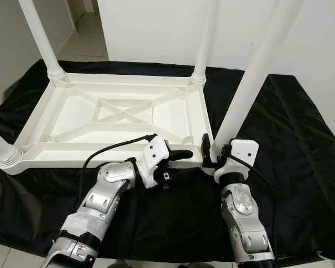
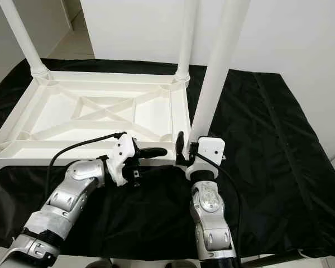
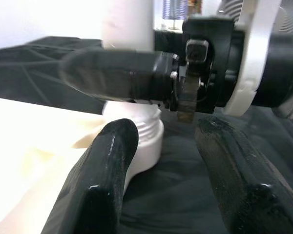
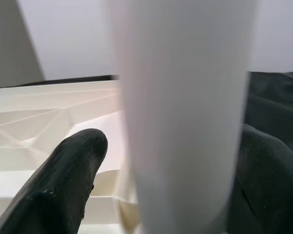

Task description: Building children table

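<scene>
The white plastic children's table (image 1: pixel 123 114) lies upside down on a black cloth, its legs pointing up. My right gripper (image 1: pixel 213 149) is at the near right corner, open around the table leg (image 1: pixel 257 72) just above its socket; in the right wrist view the leg (image 4: pixel 185 122) stands between the two black fingers (image 4: pixel 68 175). My left gripper (image 1: pixel 177 165) hovers open just left of that corner, over the table's near rim, pointing toward the right gripper. Between its fingers (image 3: pixel 107 170) there is nothing, and beyond them I see the leg's ribbed base (image 3: pixel 146 136).
Three other legs stand in their corners: far left (image 1: pixel 42 39), far right (image 1: pixel 204 44) and near left (image 1: pixel 3 151). The black cloth (image 1: pixel 301 139) covers the whole work surface. A white wall (image 1: pixel 156 28) rises behind, with tiled floor (image 1: pixel 86 39) at the back left.
</scene>
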You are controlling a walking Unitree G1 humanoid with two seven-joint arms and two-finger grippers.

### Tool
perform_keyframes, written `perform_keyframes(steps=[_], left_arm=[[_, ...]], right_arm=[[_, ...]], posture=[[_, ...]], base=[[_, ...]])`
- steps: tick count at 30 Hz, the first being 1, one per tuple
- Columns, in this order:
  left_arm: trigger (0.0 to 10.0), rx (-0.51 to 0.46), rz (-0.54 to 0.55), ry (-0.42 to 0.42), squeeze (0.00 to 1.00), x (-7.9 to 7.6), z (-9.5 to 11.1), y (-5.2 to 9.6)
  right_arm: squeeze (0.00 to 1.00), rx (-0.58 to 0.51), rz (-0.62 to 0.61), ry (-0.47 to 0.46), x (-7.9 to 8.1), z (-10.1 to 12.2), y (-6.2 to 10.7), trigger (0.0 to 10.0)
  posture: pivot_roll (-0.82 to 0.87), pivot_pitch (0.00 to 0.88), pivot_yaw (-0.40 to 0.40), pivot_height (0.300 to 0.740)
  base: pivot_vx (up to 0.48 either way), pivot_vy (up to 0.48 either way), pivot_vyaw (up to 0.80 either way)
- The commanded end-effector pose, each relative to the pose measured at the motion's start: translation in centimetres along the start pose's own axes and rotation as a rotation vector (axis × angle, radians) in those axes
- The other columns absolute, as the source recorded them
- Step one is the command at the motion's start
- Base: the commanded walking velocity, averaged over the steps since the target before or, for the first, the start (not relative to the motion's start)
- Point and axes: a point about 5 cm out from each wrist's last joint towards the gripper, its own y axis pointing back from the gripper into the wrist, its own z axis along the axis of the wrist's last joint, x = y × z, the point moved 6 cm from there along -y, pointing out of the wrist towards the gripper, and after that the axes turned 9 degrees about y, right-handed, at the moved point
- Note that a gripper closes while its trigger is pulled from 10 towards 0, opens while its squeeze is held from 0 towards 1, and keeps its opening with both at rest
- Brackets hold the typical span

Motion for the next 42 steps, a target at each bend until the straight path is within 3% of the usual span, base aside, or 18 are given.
perform_keyframes(steps=[1,4,5,9,20,21,22,24,25,26,36,37,38,39,42], left_arm=[[10.0,0.003,0.117,0.03,0.0,1.4,-0.3,0.2],[10.0,0.006,0.104,0.046,0.0,1.3,-0.4,0.2],[10.0,0.012,0.101,0.073,0.0,1.4,-0.5,0.2],[10.0,0.028,0.086,0.107,0.0,1.2,-0.6,0.3],[10.0,0.057,0.015,0.032,0.0,0.4,-0.5,0.8],[10.0,0.061,0.0,0.033,0.0,0.2,-0.5,0.9],[10.0,0.061,0.0,0.033,0.0,0.2,-0.5,0.9],[10.0,0.075,-0.019,0.038,0.0,-0.1,-0.6,1.0],[10.0,0.075,-0.019,0.038,0.0,-0.1,-0.6,1.0],[10.0,0.082,-0.026,0.029,0.0,-0.3,-0.6,1.1],[10.0,0.077,-0.028,0.032,0.0,-0.7,-0.5,1.2],[10.0,0.079,-0.029,0.031,0.0,-0.7,-0.6,1.2],[10.0,0.079,-0.029,0.031,0.0,-0.7,-0.6,1.2],[10.0,0.08,-0.029,0.031,0.0,-0.7,-0.6,1.2],[10.0,0.078,-0.034,0.034,0.0,-0.8,-0.6,1.1]], right_arm=[[1.0,0.002,0.025,-0.011,0.0,-0.2,0.4,10.0],[1.0,0.014,0.058,0.039,-0.9,-0.6,0.5,10.0],[0.0,0.012,0.101,0.062,-1.0,-0.7,0.6,10.0],[0.0,0.019,0.236,0.087,-1.0,-1.3,0.7,10.0],[0.0,0.063,0.453,0.131,-0.8,-3.0,-0.7,10.0],[0.0,0.065,0.462,0.14,-0.7,-3.1,-0.9,4.6],[0.0,0.065,0.462,0.14,-0.7,-3.1,-0.9,4.6],[0.0,0.068,0.482,0.139,-0.7,-3.4,-1.2,2.8],[0.0,0.068,0.482,0.139,-0.7,-3.4,-1.2,2.8],[0.0,0.075,0.488,0.133,-0.7,-3.6,-1.2,0.0],[0.0,0.094,0.51,0.096,-0.6,-4.3,-0.8,0.0],[0.0,0.093,0.511,0.08,-0.5,-4.1,-0.6,2.8],[0.0,0.093,0.511,0.08,-0.5,-4.1,-0.6,2.8],[0.0,0.091,0.511,0.069,-0.5,-4.0,-0.5,10.0],[0.0,0.08,0.461,0.058,-0.8,-3.6,-0.5,10.0]], posture=[[-0.04,0.0,-0.003,0.74],[-0.03,0.0,-0.007,0.74],[-0.03,0.0,-0.008,0.74],[-0.03,0.0,-0.006,0.74],[-0.02,0.0,0.0,0.74],[-0.02,0.0,0.0,0.74],[-0.02,0.0,0.0,0.74],[-0.01,0.0,-0.001,0.74],[-0.01,0.0,-0.001,0.74],[0.0,0.0,-0.003,0.74],[0.0,0.003,-0.011,0.74],[0.0,0.007,-0.011,0.74],[0.0,0.007,-0.011,0.74],[0.0,0.007,-0.011,0.74],[-0.01,0.007,-0.01,0.74]], base=[[0.0,0.0,0.0],[0.0,0.0,0.0],[0.0,0.0,0.0],[0.0,0.0,0.0],[0.0,0.0,0.0],[0.0,0.0,0.0],[0.0,0.0,0.0],[0.0,0.0,0.0],[0.0,0.0,0.0],[0.0,0.0,0.0],[0.0,0.0,0.0],[0.0,0.0,0.0],[0.0,0.0,0.0],[0.0,0.0,0.0],[0.0,0.0,0.0]])
